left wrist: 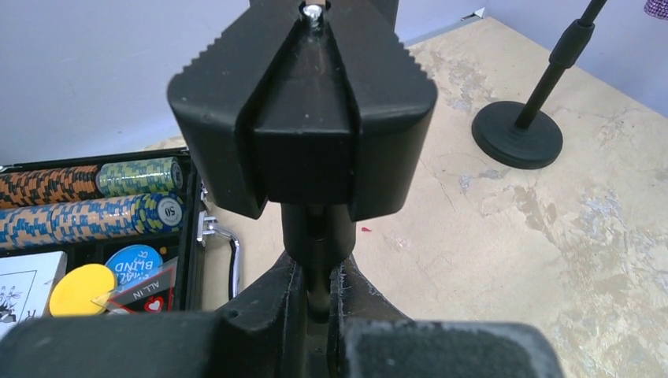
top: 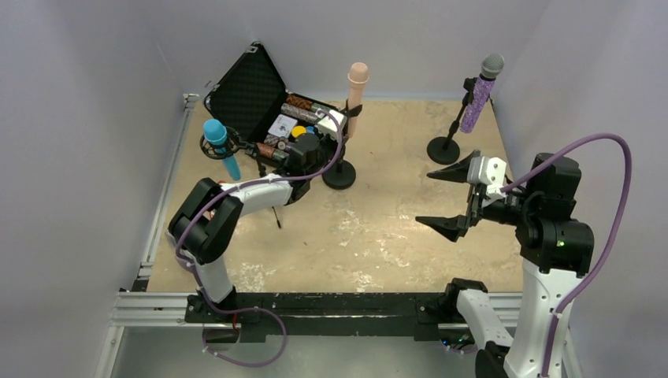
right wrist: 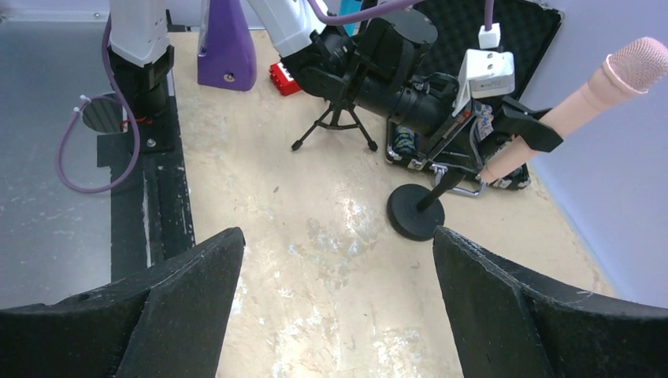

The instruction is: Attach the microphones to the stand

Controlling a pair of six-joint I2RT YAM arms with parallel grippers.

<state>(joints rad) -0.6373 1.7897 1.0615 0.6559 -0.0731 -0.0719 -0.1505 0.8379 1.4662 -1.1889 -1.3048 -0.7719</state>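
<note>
All three microphones sit in holders, so the task looks to be at its closing step. The pink microphone [top: 356,93] is in the clip [left wrist: 303,118] of the middle stand [top: 339,175], whose round base rests just in front of the open case [top: 244,90] of poker chips. The left gripper [left wrist: 317,277] is clamped narrow on the thin stem of that stand, right below the clip, apparently steadying it. The right gripper [top: 424,198] hangs over the right half of the table [top: 378,236] with its jaws wide and nothing between them, well apart from every stand.

The next move, as it seems, is for the left gripper to let go and back off. That calls for a gentle release and a straight pull away from the stem, since a sideways tug could tip the stand or knock the microphone in its clip. The case behind and the tripod [right wrist: 337,118] beside it leave little room.

The pink microphone's long axis is close to upright, leaning a little, with its head up toward the back wall and its tail down past the clip. The blue microphone [top: 223,150] on the tripod at the left slants, head up and to the left, tail down to the right. The purple microphone [top: 479,98] on the right stand [top: 443,150] leans too, grey head up, tail down to the left.
</note>
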